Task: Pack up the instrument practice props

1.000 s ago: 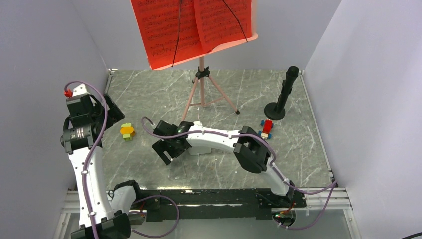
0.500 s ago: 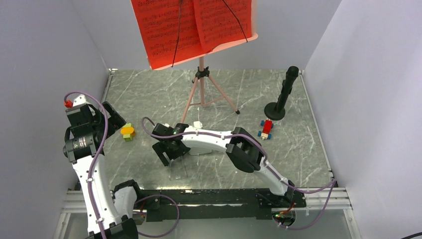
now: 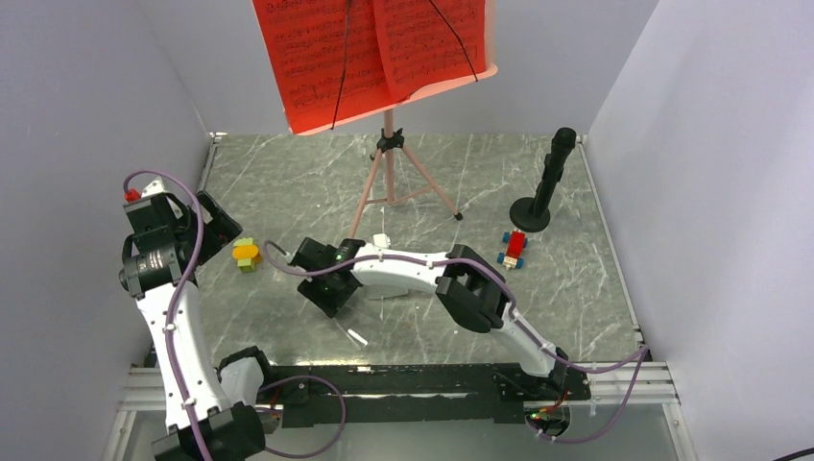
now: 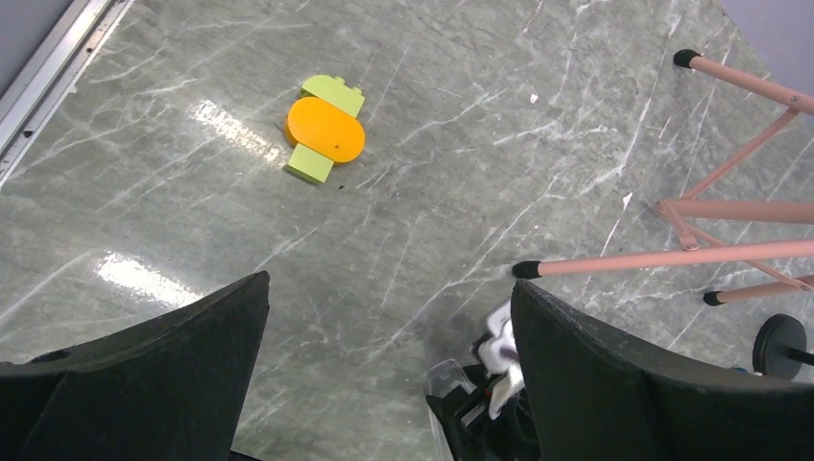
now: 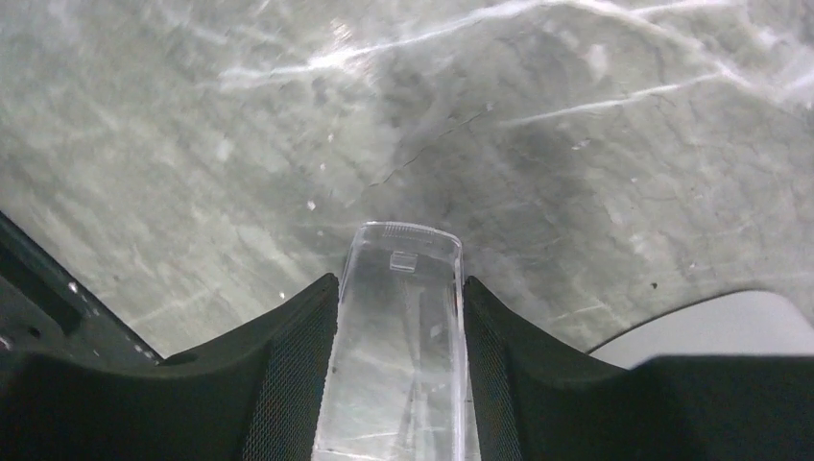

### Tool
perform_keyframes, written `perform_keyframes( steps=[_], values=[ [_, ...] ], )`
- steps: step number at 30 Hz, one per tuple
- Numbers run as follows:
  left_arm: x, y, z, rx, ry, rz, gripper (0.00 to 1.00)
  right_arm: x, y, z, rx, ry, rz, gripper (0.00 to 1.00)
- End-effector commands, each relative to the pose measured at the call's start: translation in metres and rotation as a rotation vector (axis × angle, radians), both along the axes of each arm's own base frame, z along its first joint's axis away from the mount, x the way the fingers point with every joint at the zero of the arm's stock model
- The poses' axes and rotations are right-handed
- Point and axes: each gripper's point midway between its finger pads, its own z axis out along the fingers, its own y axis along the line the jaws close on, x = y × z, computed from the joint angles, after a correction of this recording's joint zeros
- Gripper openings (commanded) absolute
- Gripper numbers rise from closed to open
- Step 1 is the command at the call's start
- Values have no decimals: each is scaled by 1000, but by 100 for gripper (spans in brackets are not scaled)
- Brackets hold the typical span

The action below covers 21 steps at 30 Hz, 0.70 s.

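Top external view showed nothing yet packed: the pink music stand (image 3: 388,123) stood near the counter's (image 3: 576,288) far edge bearing the red sheet-music pages (image 3: 326,58), while the right end effector (image 5: 401,288) gripped a clear plastic piece (image 5: 398,384) and the left end effector (image 4: 389,288) gaped wide, empty.

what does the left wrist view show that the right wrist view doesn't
Only left wrist: the orange-and-green toy block, the pink music stand legs and the open left tool. Both: a clear plastic piece in the right tool and the grey marble table.
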Motion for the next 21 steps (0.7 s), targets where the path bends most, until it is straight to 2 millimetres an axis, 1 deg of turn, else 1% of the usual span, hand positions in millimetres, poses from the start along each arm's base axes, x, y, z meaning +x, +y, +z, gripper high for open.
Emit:
perform_keyframes(
  steps=[1,5,7,8,10,12,15,16,18,19,21],
  values=[
    [19,-5,25,-22,-98,-51,99,-16,-14,-7,19,-9,284,54],
    [28,-23,24,-85,-123,-151,99,-34,-38,-9,0,0,509,59],
    [29,-30,23,-108,-132,-193,99,-38,-49,-11,-22,7,566,74],
    [29,-35,22,-117,-135,-223,99,-36,-53,-10,-29,-1,568,84],
    [29,-47,22,-149,-143,-299,99,-24,-52,-1,-26,-64,549,98],
    [27,-54,18,-190,-135,-324,99,-14,-47,14,-7,-118,530,100],
    [27,-51,11,-209,-107,-288,99,-10,-34,39,33,-133,495,100],
    [27,-49,10,-205,-101,-278,99,-11,-32,43,40,-126,469,100],
    [29,-45,12,-184,-102,-268,99,-14,-31,43,35,-102,414,100],
    [30,-45,16,-173,-113,-278,99,-15,-33,40,22,-92,383,99],
    [31,-46,24,-168,-133,-292,99,-18,-38,32,-11,-75,322,92]
  ],
)
